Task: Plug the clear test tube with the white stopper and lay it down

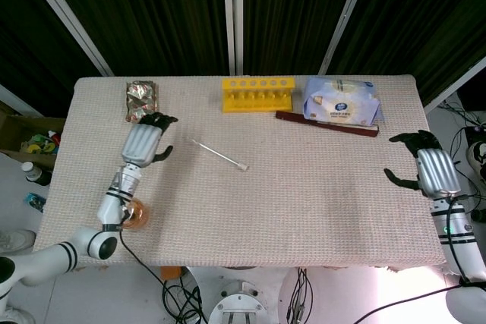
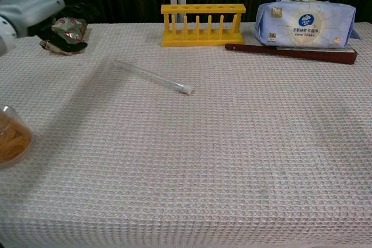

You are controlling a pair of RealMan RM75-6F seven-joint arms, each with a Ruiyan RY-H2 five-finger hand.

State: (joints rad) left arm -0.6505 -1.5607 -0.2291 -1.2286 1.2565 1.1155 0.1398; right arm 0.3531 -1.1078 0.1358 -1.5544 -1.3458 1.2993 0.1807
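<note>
The clear test tube (image 1: pixel 216 153) (image 2: pixel 150 76) lies flat on the woven table cover, slanting from upper left to lower right. The white stopper (image 1: pixel 243 166) (image 2: pixel 187 89) plugs its lower right end. My left hand (image 1: pixel 144 141) (image 2: pixel 32 11) hovers to the left of the tube, apart from it, fingers loosely curled and holding nothing. My right hand (image 1: pixel 427 170) is at the table's far right edge, fingers spread, holding nothing; the chest view does not show it.
A yellow tube rack (image 1: pixel 257 94) (image 2: pixel 203 24) stands at the back centre. A tissue pack (image 1: pixel 341 101) (image 2: pixel 306 22) and a dark wooden bar (image 1: pixel 326 122) (image 2: pixel 290 52) lie back right. A foil snack packet (image 1: pixel 142 101) (image 2: pixel 65 34) sits back left. A jar of rubber bands (image 1: pixel 134 212) (image 2: pixel 13 137) stands front left.
</note>
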